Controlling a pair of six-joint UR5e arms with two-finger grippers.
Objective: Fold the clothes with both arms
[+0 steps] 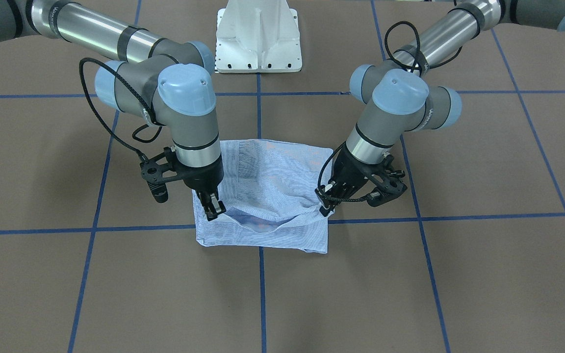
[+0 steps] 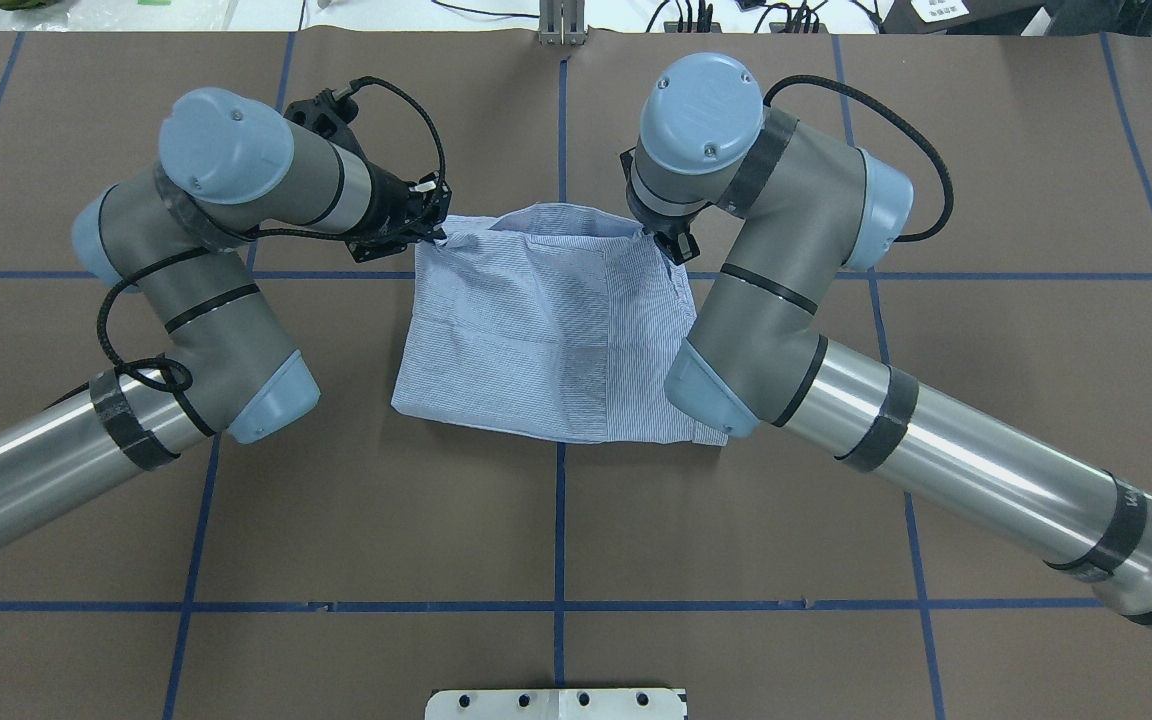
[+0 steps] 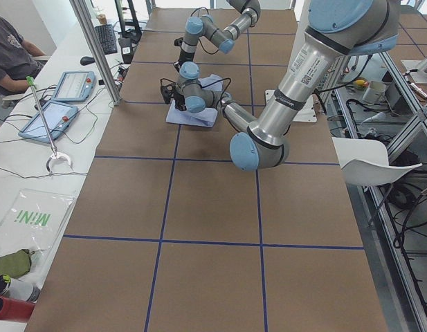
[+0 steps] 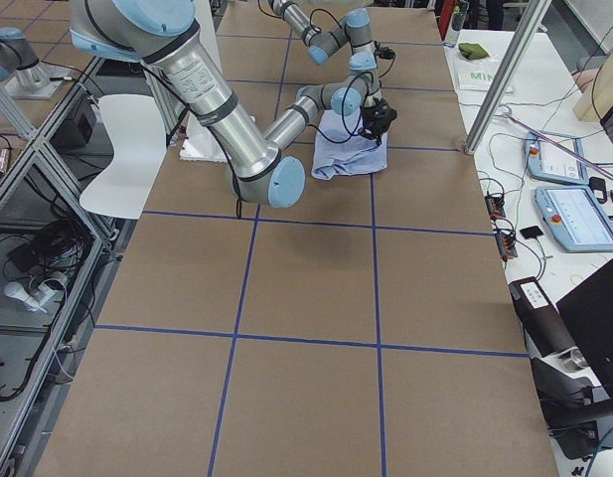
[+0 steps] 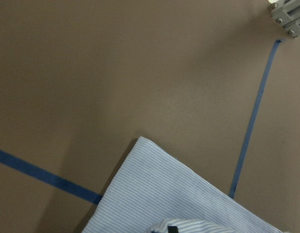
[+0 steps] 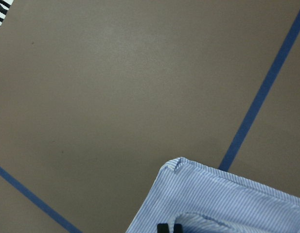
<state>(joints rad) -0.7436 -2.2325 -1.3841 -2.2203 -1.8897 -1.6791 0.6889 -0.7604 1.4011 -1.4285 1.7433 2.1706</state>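
Observation:
The light-blue striped shirt (image 1: 268, 171) (image 2: 536, 320) lies folded into a rough rectangle at the table's middle. Its upper layer is raised at two corners on the side away from the robot and sags between them. My left gripper (image 1: 326, 210) (image 2: 433, 232) is shut on one raised corner, and my right gripper (image 1: 214, 210) (image 2: 672, 243) is shut on the other. In the left wrist view the lower layer's corner (image 5: 154, 179) lies flat on the table. The right wrist view shows the other corner of the shirt (image 6: 222, 194) with black fingertips (image 6: 163, 227) at the bottom edge.
The brown table carries a grid of blue tape lines (image 1: 260, 294). The white pedestal base (image 1: 258, 39) stands at the robot's side. At the table's ends are a white chair (image 3: 369, 162), tablets (image 4: 574, 214) and a seated person (image 3: 9, 48).

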